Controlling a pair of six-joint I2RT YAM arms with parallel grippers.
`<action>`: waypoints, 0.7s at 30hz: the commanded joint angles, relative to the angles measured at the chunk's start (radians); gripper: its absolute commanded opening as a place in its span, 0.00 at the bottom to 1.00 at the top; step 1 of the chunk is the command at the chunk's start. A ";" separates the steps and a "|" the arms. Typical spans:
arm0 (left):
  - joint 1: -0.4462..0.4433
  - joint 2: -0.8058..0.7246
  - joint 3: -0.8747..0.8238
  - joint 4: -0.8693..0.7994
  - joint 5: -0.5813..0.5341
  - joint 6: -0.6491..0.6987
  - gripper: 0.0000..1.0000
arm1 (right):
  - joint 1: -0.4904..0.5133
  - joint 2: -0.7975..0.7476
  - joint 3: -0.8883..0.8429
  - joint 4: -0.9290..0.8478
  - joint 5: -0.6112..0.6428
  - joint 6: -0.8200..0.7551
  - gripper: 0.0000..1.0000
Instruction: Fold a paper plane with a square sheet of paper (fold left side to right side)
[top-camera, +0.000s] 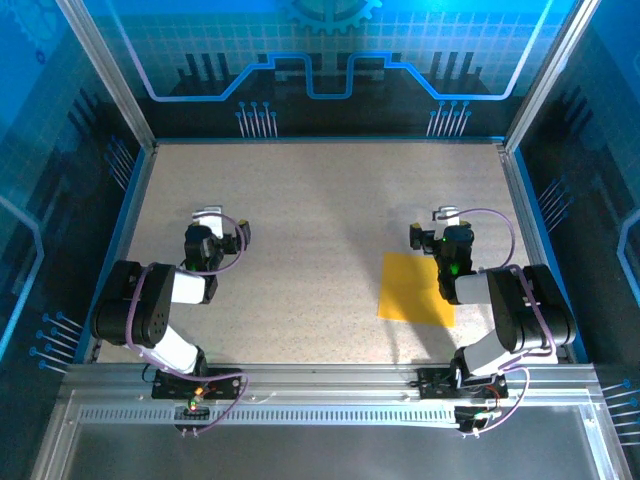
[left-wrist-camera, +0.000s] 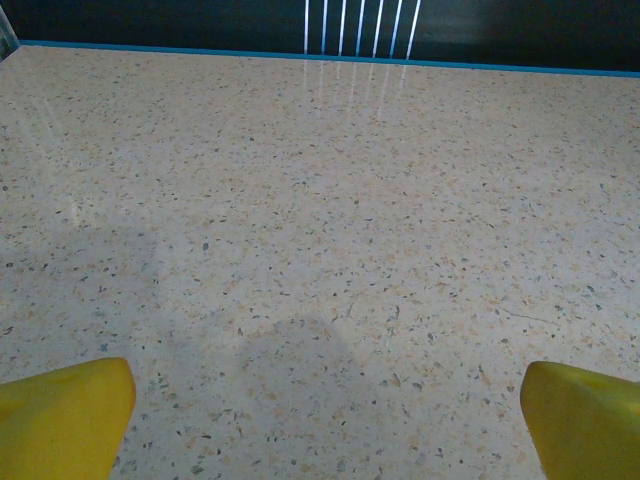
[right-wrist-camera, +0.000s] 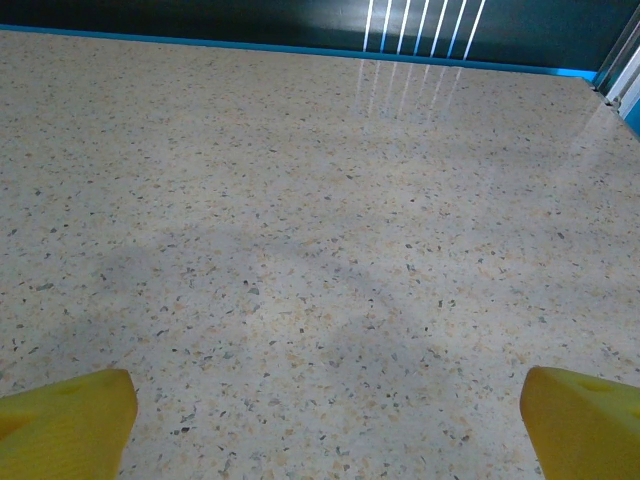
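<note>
left arm pose: base bolted at near rail, elbow folded out toward left edge, forearm doubled back inward, wrist aimed at far wall; left end effector (top-camera: 210, 216) over left half of bench (top-camera: 320, 200).
right arm pose: mirror of left; elbow bulging toward right edge, wrist aimed at far wall; right end effector (top-camera: 446, 222) over right half of bench.
left end effector state: jaws spread wide apart, gripping nothing; on left wrist view (left-wrist-camera: 322, 420) yellow fingertips (left-wrist-camera: 62, 420) sit at bottom corners with speckled bench (left-wrist-camera: 320, 200) between.
right end effector state: same, jaws wide apart, gripping nothing (right-wrist-camera: 325, 425); fingertips (right-wrist-camera: 65, 425) at bottom corners over bench (right-wrist-camera: 300, 200).
square sheet of paper (top-camera: 410, 290): flat on bench, right half, near side; far-right part tucked beneath right wrist; left and near edges free; slightly skewed to bench edges.
paper look: thin, yellow-orange, four-sided, no crease visible from above.
bench surface: beige speckled stone look, smooth, faint glare streaks near far side.
fingertips shape: rounded yellow wedges, matte.
arms: black and white links, purple cables looping at wrists.
edges: blue trim (top-camera: 320, 140) along far side of bench, same along both sides; ribbed aluminium rail (top-camera: 320, 385) along near side.
open room: broad stretch of bench between both arms and ahead up to far trim; sheet well apart from left end effector.
</note>
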 joint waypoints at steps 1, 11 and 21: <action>0.008 -0.017 0.009 -0.003 0.027 -0.006 1.00 | 0.006 0.001 0.019 0.037 -0.001 -0.014 0.99; 0.008 -0.016 0.009 -0.004 0.026 -0.006 1.00 | 0.005 0.001 0.021 0.035 -0.003 -0.015 0.99; 0.007 -0.192 -0.060 -0.026 -0.013 -0.018 1.00 | 0.026 -0.170 0.040 -0.132 0.033 -0.034 0.99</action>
